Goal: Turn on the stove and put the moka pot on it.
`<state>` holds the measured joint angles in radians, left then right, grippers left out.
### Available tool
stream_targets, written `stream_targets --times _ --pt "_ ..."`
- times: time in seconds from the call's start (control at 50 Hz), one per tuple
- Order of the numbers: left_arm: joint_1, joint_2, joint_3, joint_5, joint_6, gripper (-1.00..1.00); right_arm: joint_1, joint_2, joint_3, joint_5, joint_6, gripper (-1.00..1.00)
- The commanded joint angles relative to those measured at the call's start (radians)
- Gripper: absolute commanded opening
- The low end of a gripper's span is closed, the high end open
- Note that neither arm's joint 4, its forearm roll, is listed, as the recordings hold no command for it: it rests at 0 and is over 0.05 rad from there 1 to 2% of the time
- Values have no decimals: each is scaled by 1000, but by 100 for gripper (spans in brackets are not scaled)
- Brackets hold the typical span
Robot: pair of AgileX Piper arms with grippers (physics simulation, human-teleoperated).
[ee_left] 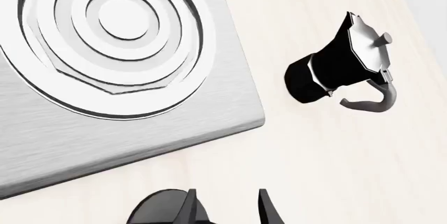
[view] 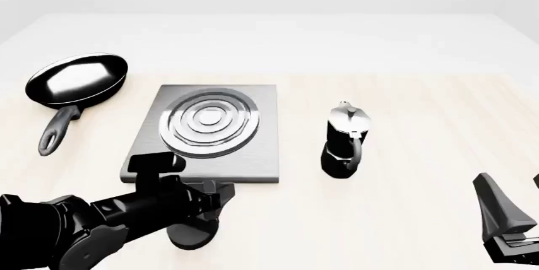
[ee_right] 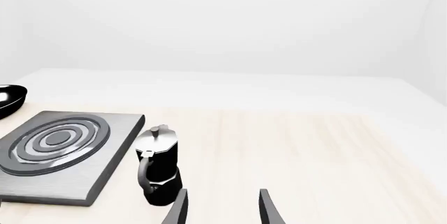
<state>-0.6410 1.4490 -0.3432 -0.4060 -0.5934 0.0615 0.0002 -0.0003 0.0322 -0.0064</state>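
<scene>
The stove [view: 214,132] is a flat grey slab with silver rings at mid-table, also seen in the left wrist view [ee_left: 104,103] and the right wrist view [ee_right: 63,150]. Its black oval knob [view: 187,237] lies in front of the slab, and the knob [ee_left: 157,208] shows partly behind one finger. My left gripper [view: 212,210] hangs open right at the knob, its fingers [ee_left: 192,209] apart and gripping nothing. The moka pot [view: 345,140] stands upright to the right of the stove, untouched [ee_left: 342,69] [ee_right: 159,166]. My right gripper [view: 512,199] is open, low at the near right, well short of the pot.
A black frying pan [view: 77,82] with a shiny inside sits at the far left, its handle pointing toward me; its edge [ee_right: 10,98] peeks into the right wrist view. The light wooden table [view: 421,106] stretches on to the right of the pot.
</scene>
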Motion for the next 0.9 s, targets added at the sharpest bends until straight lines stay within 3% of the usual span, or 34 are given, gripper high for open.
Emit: stream_targets --times 0.02,0.36,0.9 --pt "78 52 52 32 62 100 1 0 0 2 2 100" --pt "105 80 68 8 58 100 1 1 -1 5 2 100" --pt "165 -18 89 63 99 100 21 2 -1 3 2 100"
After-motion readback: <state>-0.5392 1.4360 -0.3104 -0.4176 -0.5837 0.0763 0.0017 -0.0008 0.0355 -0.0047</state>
